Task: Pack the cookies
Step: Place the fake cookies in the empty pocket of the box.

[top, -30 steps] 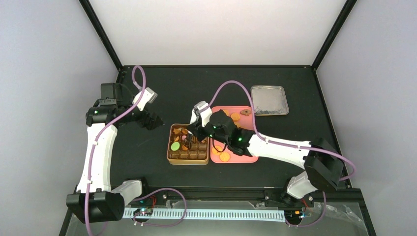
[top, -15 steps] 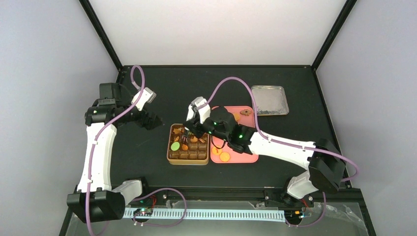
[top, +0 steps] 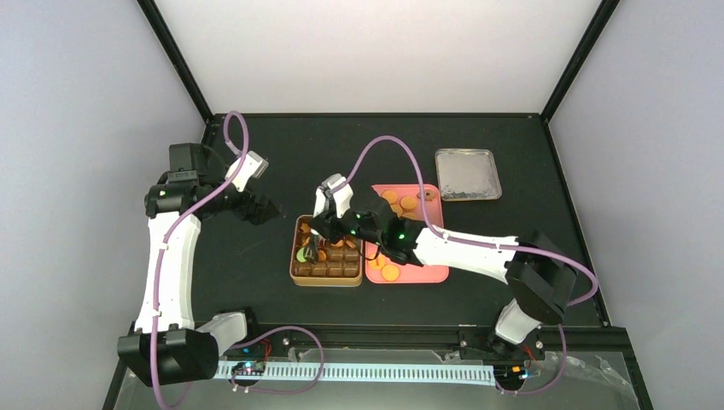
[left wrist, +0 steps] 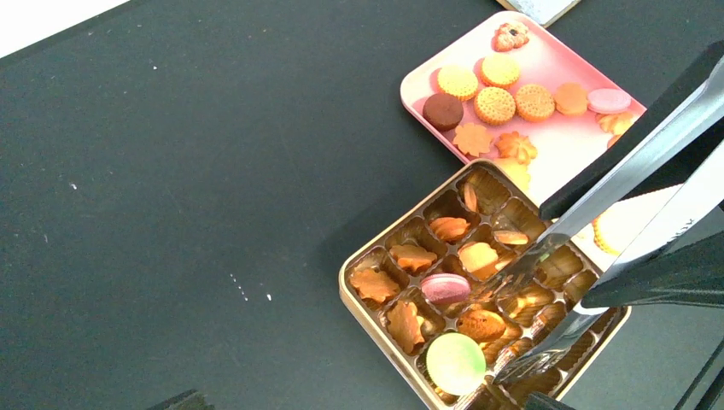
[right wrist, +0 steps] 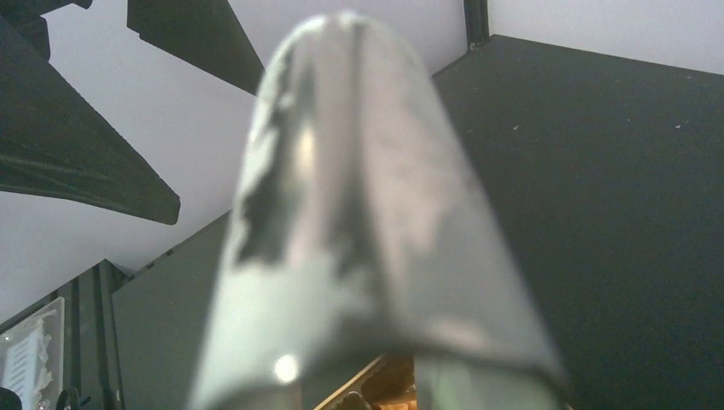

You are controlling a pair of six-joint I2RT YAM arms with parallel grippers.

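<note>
Cookies (top: 390,272) lie in two places in the top view: some on a pink tray (top: 429,273), some in the compartments of a golden tin (top: 295,275) that stands against the tray's left side, both on the black surface (top: 282,145); a grey metal tray (top: 467,174) lies apart, behind and to the right; the right arm reaches across the pink tray, and the right gripper (top: 318,232) is above the left part of the tin; the left gripper (top: 265,207) hangs over bare surface to the left of the tin, well apart from it, its jaws spread wide with nothing in them. From the left wrist, the tin shows orange flower-shaped cookies, one pale pink cookie (left wrist: 445,287) and a pale green round piece (left wrist: 455,362); the pink tray carries round golden ones, a dark brown one (left wrist: 443,111) and more flower shapes; metal tongs (left wrist: 627,171) come in from the right, their two blades apart, tips low over the tin, the upper tip just beside the pink cookie; black fingers (left wrist: 674,278) of the right gripper pinch the blades from outside. From the right wrist, the blurred rounded end of the tongs fills the middle; black surface is behind it; the cookies cannot be made out here.
</note>
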